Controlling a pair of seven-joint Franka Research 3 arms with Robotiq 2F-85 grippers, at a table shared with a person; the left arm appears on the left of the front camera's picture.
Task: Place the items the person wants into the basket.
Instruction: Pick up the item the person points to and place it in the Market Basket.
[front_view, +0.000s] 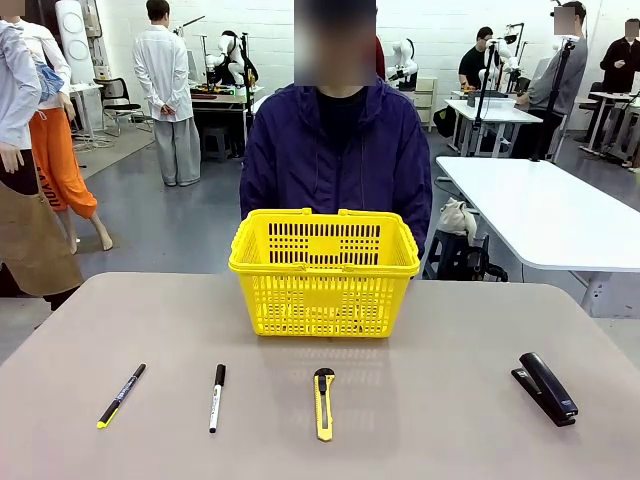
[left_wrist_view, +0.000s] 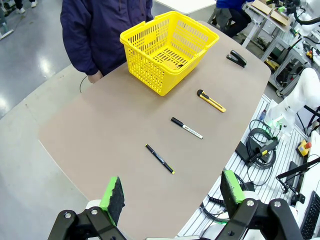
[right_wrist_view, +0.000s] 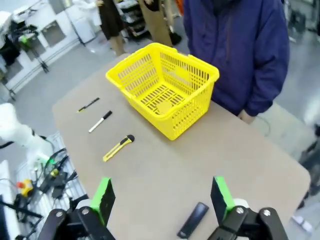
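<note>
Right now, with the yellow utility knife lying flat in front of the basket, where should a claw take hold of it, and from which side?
Take the utility knife at the middle of its slim yellow body, coming straight down from above, jaws across its narrow width. It lies flat on the table, lengthwise toward the basket, with bare table along both long sides.

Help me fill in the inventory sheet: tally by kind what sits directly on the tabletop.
writing tools: 2, black pen and white marker
utility knife: 1
stapler: 1
basket: 1
Total: 5
</note>
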